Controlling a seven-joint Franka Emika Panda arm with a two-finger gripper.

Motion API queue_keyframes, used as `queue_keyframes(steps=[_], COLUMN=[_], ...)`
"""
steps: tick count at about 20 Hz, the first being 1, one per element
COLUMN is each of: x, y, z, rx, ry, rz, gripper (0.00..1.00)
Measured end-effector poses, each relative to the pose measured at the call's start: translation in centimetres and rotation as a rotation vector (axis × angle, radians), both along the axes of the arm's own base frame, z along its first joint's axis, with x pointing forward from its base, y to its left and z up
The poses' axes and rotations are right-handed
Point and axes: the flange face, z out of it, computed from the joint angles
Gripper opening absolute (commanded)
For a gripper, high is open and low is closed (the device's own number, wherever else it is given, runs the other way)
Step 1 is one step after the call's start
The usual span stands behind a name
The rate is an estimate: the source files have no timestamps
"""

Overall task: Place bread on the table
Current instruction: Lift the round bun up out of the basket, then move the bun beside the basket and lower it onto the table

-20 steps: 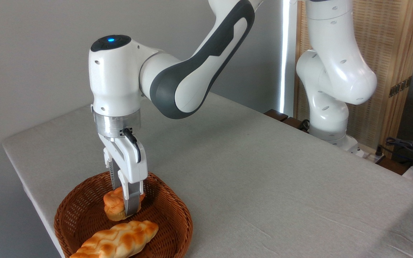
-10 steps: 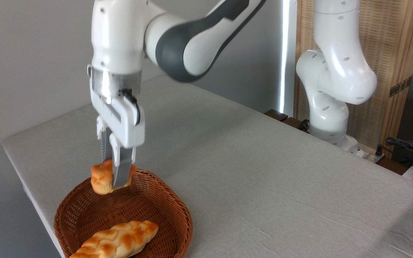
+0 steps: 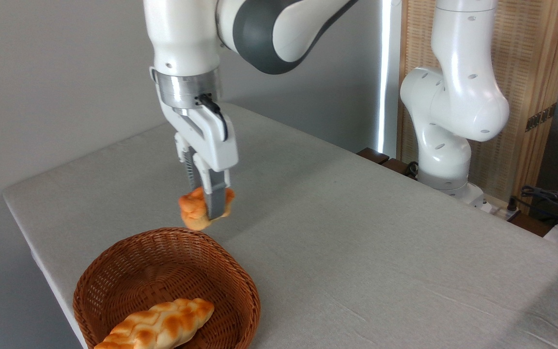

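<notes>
Transport step: gripper (image 3: 209,209) clamped on small golden-orange muffin-shaped bun (image 3: 195,212), held above round brown wicker basket (image 3: 114,271). Next: move over bare light-grey cloth counter (image 3: 356,232), lower, release.

The basket (image 3: 166,286) sits on the table (image 3: 356,252), near its front left corner. A long loaf (image 3: 158,325) lies in the basket, at the front. Above the basket's back rim, the gripper (image 3: 206,208) holds the bread (image 3: 192,213) in the air.
</notes>
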Motion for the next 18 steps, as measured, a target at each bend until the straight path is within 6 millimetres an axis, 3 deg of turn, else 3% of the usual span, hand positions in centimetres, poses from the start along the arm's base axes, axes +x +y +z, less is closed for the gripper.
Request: queue_keyframes(steps=[5, 10, 13, 14, 15, 18], x=[-2.9, -4.0, -3.9, -3.8, -3.7, -3.2], y=[-1.8, -4.3, -5.0, -5.3, -5.6, -6.0], z=[-3.3, -4.9, -6.2, -6.8, -7.5, -9.4], rx=[0.008, 0.016, 0.022, 0.026, 0.030, 0.041], ry=[0.076, 0.111, 0.129, 0.139, 0.149, 0.170], rz=[-0.043, -0.046, 0.002, 0.014, 0.022, 0.030], gripper=[0.48, 0.49, 0.63, 0.80, 0.88, 1.00])
